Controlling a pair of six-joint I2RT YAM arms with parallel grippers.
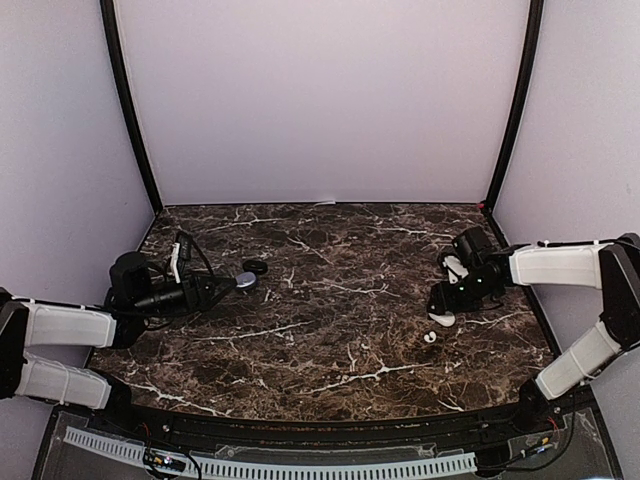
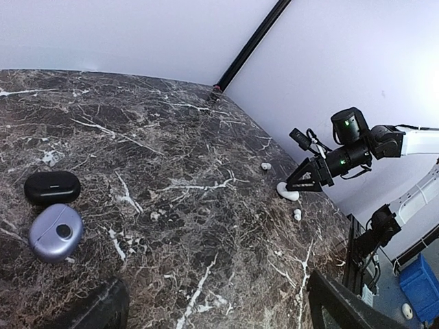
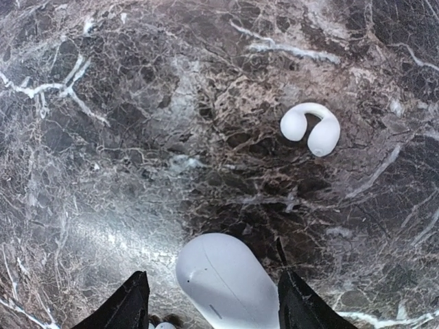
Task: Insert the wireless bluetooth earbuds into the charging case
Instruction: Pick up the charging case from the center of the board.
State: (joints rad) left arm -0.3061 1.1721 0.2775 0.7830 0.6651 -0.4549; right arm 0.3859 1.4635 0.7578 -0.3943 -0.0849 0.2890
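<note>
The right gripper [image 3: 212, 277] is hanging with jaws parted astride the white charging case [image 3: 226, 288] — one white earbud [image 3: 312, 130] is lying loose on the tabletop [image 3: 103, 137] just beyond — likely needing a square, gentle pinch on its smooth sides, the left gripper [image 1: 222, 288] gaping wide.

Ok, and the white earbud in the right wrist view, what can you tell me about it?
The white earbud is a small C-shaped clip: two rounded bulbs, one slightly larger, joined by a thin arched bridge. It looks like smooth, glossy white plastic. It lies flat and loose on the dark marble table, touching nothing, clear of the white case below it in that view.
</note>
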